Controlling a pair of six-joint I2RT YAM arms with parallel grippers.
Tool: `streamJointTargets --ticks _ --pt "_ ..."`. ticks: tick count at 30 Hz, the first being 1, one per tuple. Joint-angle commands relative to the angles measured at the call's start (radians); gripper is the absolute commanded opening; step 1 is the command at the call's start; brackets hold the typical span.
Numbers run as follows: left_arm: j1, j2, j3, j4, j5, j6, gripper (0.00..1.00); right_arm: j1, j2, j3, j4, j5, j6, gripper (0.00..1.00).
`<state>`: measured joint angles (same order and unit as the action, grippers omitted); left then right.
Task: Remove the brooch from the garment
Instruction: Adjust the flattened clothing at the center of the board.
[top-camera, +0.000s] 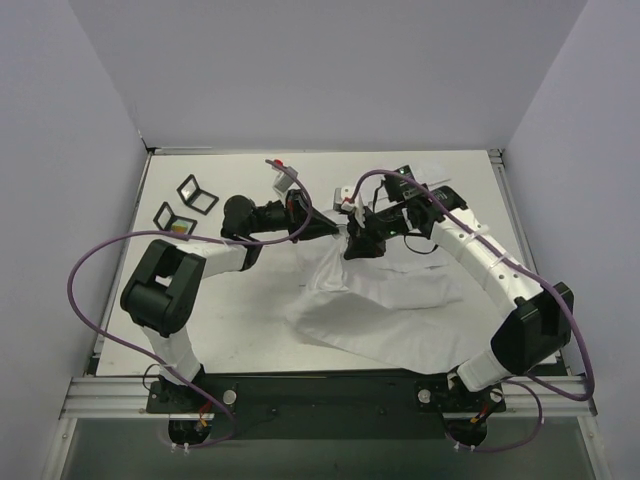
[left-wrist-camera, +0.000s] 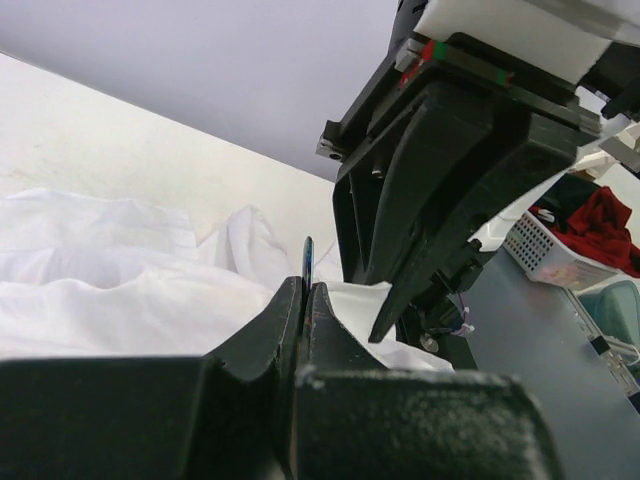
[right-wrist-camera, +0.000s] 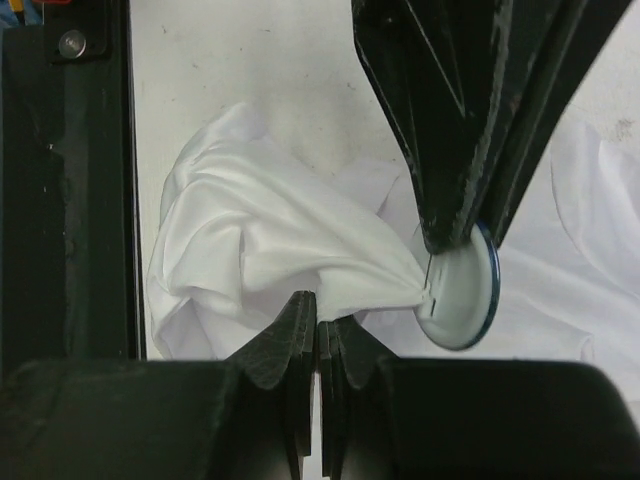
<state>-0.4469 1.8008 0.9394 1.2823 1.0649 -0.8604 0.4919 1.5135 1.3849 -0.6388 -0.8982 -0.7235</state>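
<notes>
My left gripper is clamped on the brooch, its jaws pressed flat on the upper rim of the round, pale disc with a dark blue edge. From my left wrist the disc shows only edge-on, as a thin dark sliver rising between the tips. A pucker of the garment gathers to a tight point at the brooch, so the brooch is still attached to the shirt. My right gripper has its jaws closed to a narrow gap, just beside the brooch and right at the drawn-up fold of white fabric. Some cloth is most likely caught between the tips. Further out, the thin white shirt bunches in soft folds beneath both grippers, then spreads flatter toward my right arm's base, covering the middle and right of the white table. Well apart from it, near the table's far left corner, stand two small black-framed squares. Off beyond the table, in my left wrist's view, a white mesh basket holds something red.
</notes>
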Motion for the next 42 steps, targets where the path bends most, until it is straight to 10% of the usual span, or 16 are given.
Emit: streamJointTargets --ticks 1,12,20,42 --pt "0.013 -0.037 0.007 0.046 -0.062 0.024 0.0 0.077 0.042 0.071 -0.071 -0.03 0.03 0.0" --pt "0.01 0.025 0.022 0.202 -0.016 -0.133 0.0 0.178 0.207 0.242 -0.073 0.041 0.107 0.03" --pt "0.013 0.057 0.042 0.328 -0.002 -0.25 0.0 0.177 0.163 0.302 -0.249 0.094 0.019 0.43" --pt "0.013 0.086 0.059 0.388 -0.013 -0.333 0.0 0.24 0.054 0.339 -0.572 0.042 -0.143 0.52"
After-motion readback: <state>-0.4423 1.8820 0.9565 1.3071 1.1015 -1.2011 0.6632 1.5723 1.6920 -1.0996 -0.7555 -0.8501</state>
